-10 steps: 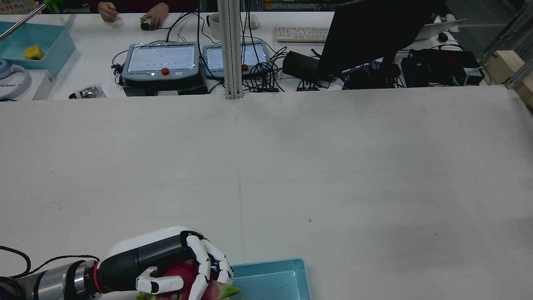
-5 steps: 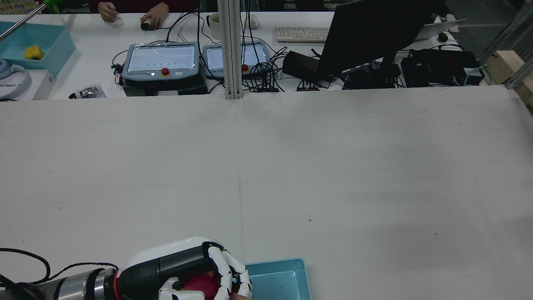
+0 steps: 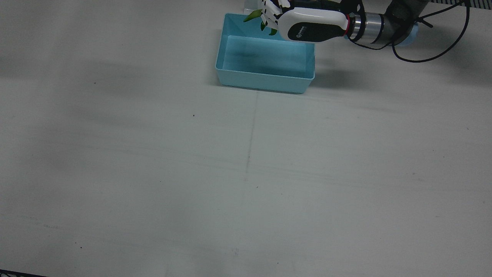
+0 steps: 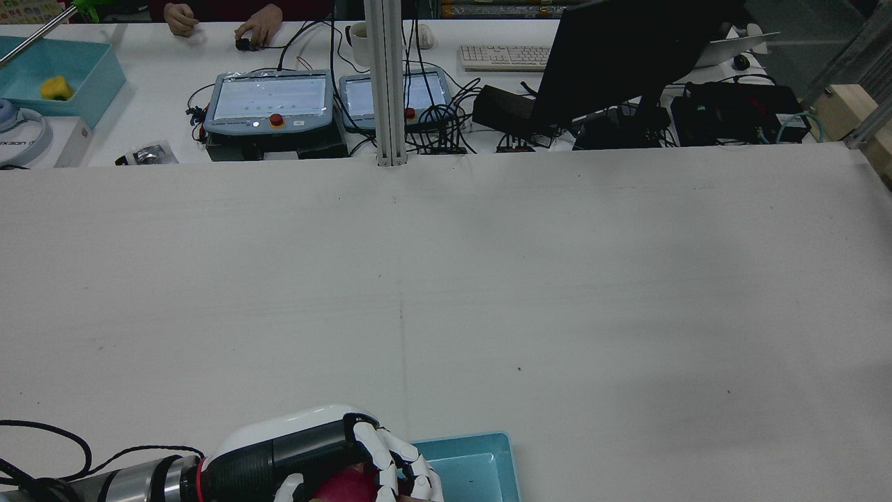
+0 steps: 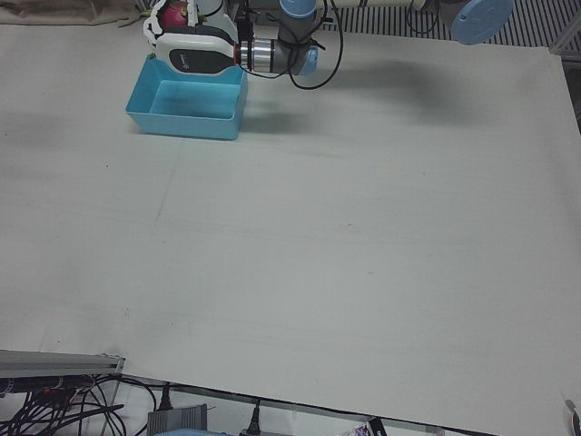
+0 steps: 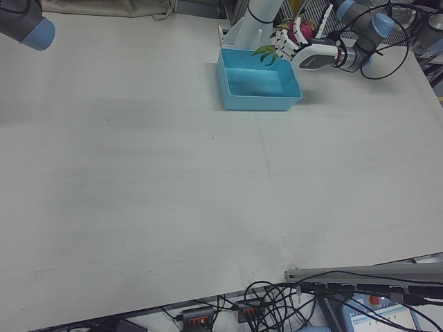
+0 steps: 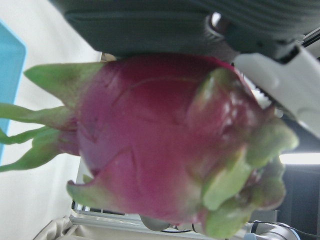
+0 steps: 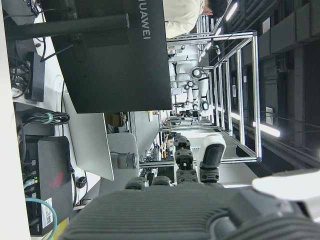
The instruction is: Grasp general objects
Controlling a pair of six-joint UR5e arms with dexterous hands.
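My left hand is shut on a pink dragon fruit with green scales. It holds the fruit above the back rim of an open light-blue bin, at the robot-side table edge. The fruit's green tips stick out over the bin. In the rear view the hand is at the bottom edge, with the red fruit under its fingers and the bin just to its right. The inside of the bin looks bare. Of my right hand, only its dark body and part of a white finger show in its own view.
A black cable trails from the left arm across the table. Beyond the far table edge stand control pendants, a dark monitor, a keyboard and another blue bin. A person's hands rest there.
My left hand has carried the dragon fruit to the right, towards the bin, and slightly lower in the rear view. Its fingers now reach the bin's left rim.
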